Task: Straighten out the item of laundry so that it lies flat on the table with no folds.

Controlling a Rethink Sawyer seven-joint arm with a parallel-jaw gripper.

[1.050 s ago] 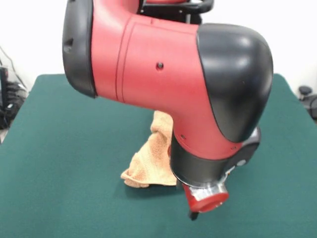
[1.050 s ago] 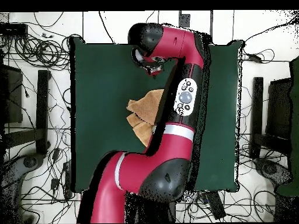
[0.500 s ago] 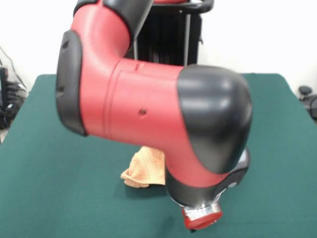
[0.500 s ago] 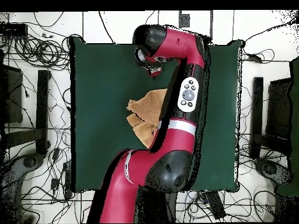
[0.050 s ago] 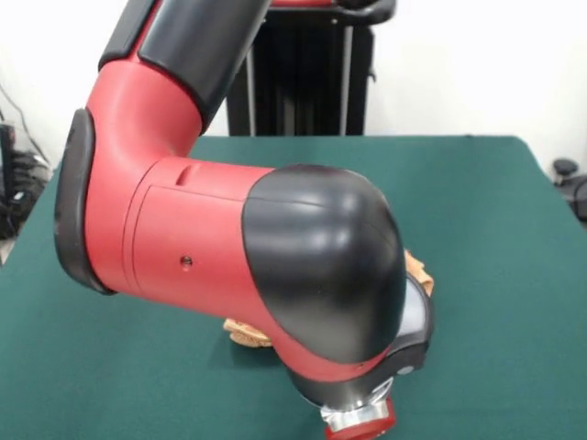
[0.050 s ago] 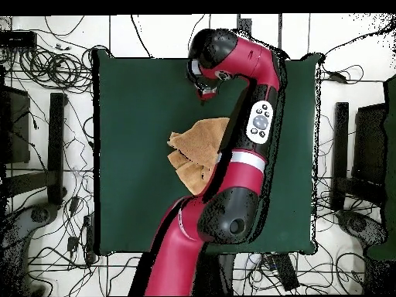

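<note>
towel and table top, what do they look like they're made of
The towel looks like soft terry cloth in matte orange-tan: its surface is nubby and it lies in limp, rumpled folds. The table top looks like dark green felt or a similar fabric covering: flat, even and without shine. What lies under the covering doesn't show.

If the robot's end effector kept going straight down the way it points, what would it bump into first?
Probably the bare green table. The end effector hangs over felt, apart from the crumpled towel. Its height above the table is unclear.
</note>
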